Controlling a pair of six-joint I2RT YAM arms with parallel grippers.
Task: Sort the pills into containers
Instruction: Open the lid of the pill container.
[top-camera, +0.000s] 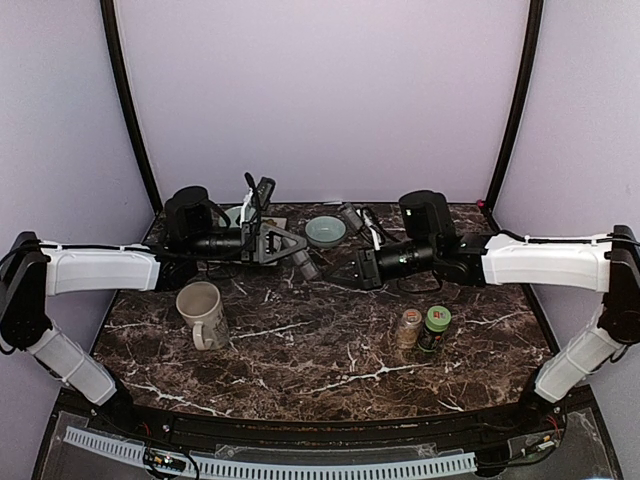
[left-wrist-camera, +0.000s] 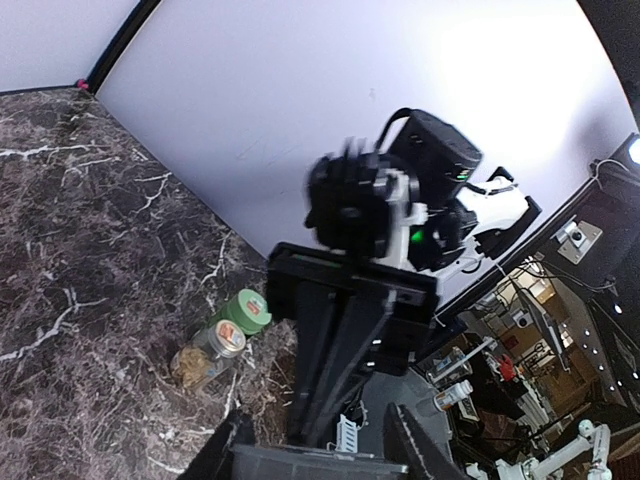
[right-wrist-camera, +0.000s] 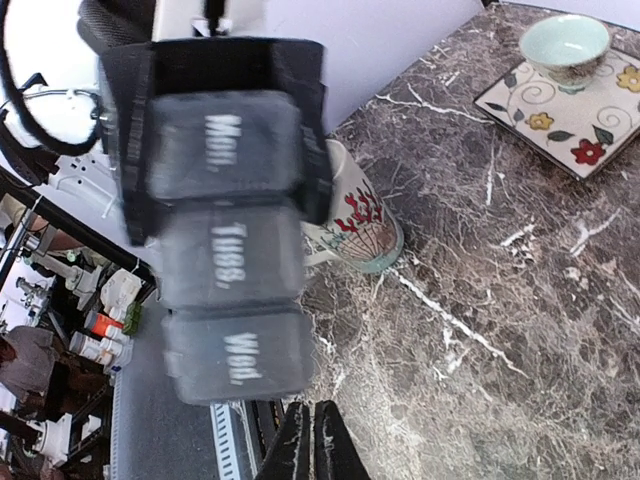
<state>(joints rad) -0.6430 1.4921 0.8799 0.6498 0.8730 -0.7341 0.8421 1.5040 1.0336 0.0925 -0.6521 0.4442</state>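
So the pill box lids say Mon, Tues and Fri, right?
Not quite. The pill box lids say Mon, Tues and Wed, not Fri. The right wrist view shows the words.

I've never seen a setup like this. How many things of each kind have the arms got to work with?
Pill bottles: 2, one tan-lidded, one green-lidded
Mug: 1
Bowls: 2
Flowered square plate: 1
Weekday pill organizer: 1
Total: 7
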